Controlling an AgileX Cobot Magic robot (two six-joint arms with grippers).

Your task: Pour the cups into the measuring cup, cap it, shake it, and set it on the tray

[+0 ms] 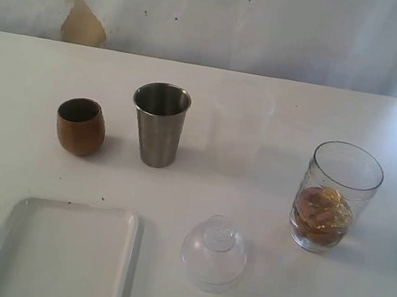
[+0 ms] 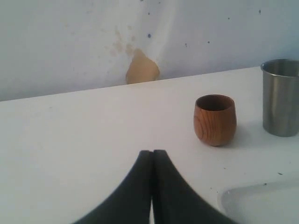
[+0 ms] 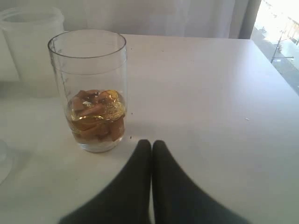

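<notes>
Left wrist view: my left end effector (image 2: 152,155) is pressed together, holding nothing; my right end effector (image 3: 151,145) likewise.

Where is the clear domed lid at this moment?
In the exterior view the domed lid sits on the table at lower centre, just right of the white tray, with the measuring cup farther right and the steel tumbler behind the lid to the left.

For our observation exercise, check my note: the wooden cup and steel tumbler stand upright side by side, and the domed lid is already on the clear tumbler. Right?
Not quite. The domed lid lies on the table, apart from the clear tumbler, whose mouth is open; the exterior view shows this. The rest holds.
</notes>
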